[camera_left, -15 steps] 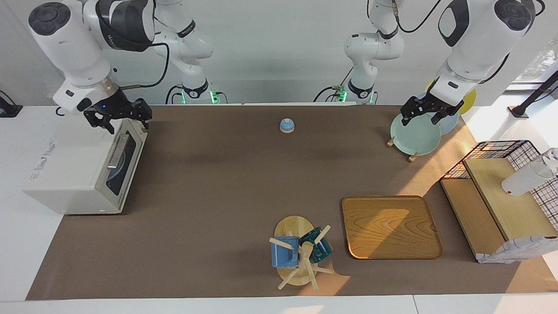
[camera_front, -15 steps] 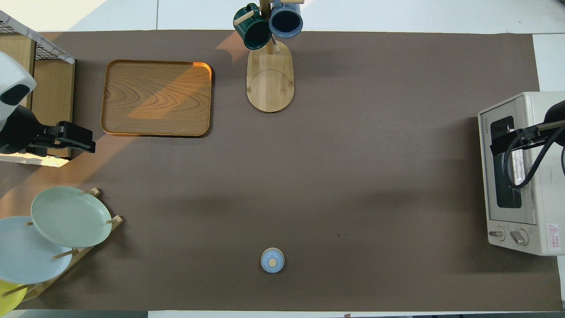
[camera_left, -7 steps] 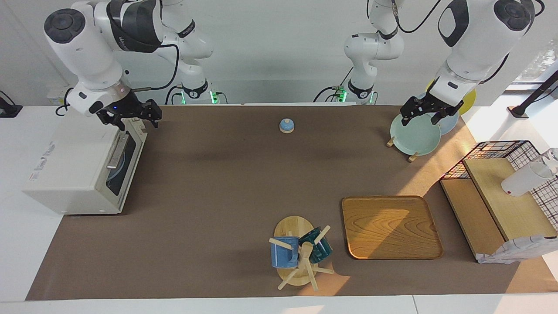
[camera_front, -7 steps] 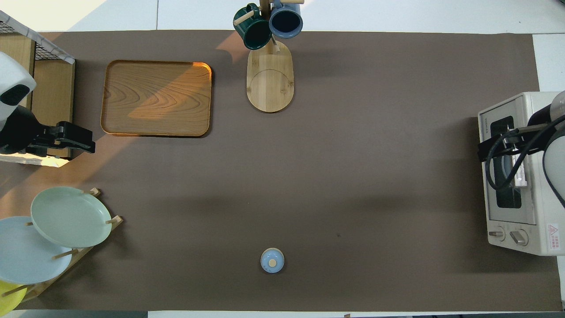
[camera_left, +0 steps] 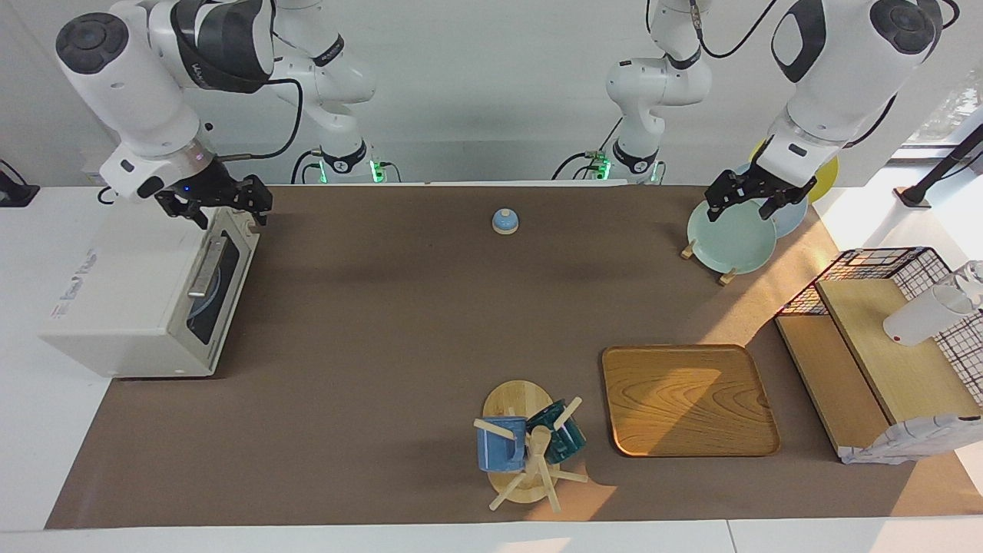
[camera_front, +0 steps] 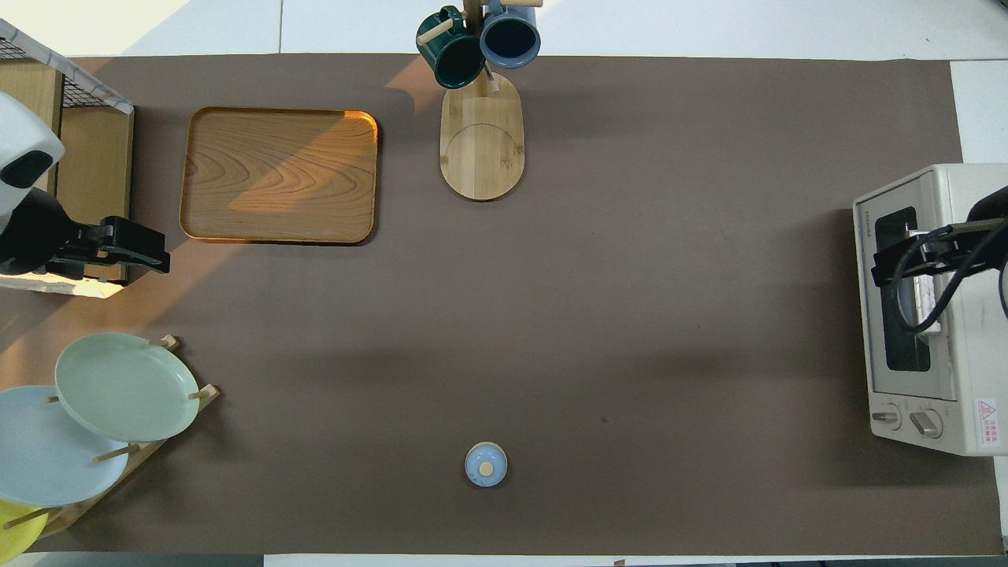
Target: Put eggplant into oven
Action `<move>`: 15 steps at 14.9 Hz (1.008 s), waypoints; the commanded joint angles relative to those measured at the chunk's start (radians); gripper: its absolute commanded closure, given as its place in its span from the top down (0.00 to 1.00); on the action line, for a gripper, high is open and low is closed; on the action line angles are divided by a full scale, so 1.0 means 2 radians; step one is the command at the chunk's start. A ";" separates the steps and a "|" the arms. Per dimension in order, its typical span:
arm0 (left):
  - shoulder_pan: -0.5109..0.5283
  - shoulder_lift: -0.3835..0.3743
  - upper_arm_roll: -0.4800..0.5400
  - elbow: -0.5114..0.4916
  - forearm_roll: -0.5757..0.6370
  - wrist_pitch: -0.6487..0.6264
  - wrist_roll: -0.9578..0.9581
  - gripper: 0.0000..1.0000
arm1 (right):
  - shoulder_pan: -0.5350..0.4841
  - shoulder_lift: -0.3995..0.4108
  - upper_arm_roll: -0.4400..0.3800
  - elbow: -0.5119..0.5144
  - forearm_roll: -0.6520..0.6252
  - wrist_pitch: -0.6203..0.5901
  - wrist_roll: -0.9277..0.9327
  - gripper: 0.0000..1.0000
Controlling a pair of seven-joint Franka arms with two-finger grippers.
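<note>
The cream-white oven (camera_left: pixel 115 299) stands at the right arm's end of the table, its dark glass door (camera_left: pixel 213 292) closed and its bar handle (camera_left: pixel 204 269) facing the table's middle. A pale blue round shape shows dimly through the glass. The eggplant is out of view. My right gripper (camera_left: pixel 217 203) hangs open and holds nothing, just above the oven's top edge (camera_front: pixel 921 189) over the door, near the door's middle. My left gripper (camera_left: pixel 756 201) is open and holds nothing above the green plate (camera_left: pixel 729 240).
A plate rack (camera_front: pixel 102 409) with green, blue and yellow plates stands at the left arm's end. Farther out are a wire-and-wood shelf (camera_left: pixel 875 346), a wooden tray (camera_left: pixel 687 399) and a mug tree (camera_left: pixel 530 449). A small blue lidded pot (camera_left: pixel 504 221) sits near the robots.
The right gripper swung a little toward the table's middle, then came back over the oven's top edge. The left arm has not moved.
</note>
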 commanded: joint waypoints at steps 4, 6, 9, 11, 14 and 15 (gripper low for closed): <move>0.005 -0.001 -0.004 0.000 0.010 -0.004 0.003 1.00 | 0.002 -0.005 0.002 0.002 0.011 0.003 0.035 1.00; 0.005 -0.001 -0.004 0.000 0.010 -0.004 0.003 1.00 | 0.002 -0.002 0.004 0.008 0.011 0.003 0.033 1.00; 0.005 -0.001 -0.004 0.000 0.010 -0.004 0.003 1.00 | 0.002 -0.002 -0.001 0.009 0.012 0.003 0.038 1.00; 0.005 -0.001 -0.004 0.000 0.010 -0.004 0.003 1.00 | 0.001 -0.002 -0.001 0.008 0.012 0.003 0.037 1.00; 0.005 -0.001 -0.004 0.000 0.010 -0.004 0.003 1.00 | 0.001 -0.002 -0.001 0.008 0.013 0.003 0.037 1.00; 0.005 -0.001 -0.004 0.000 0.010 -0.004 0.003 1.00 | 0.001 -0.003 -0.001 0.008 0.013 0.002 0.036 1.00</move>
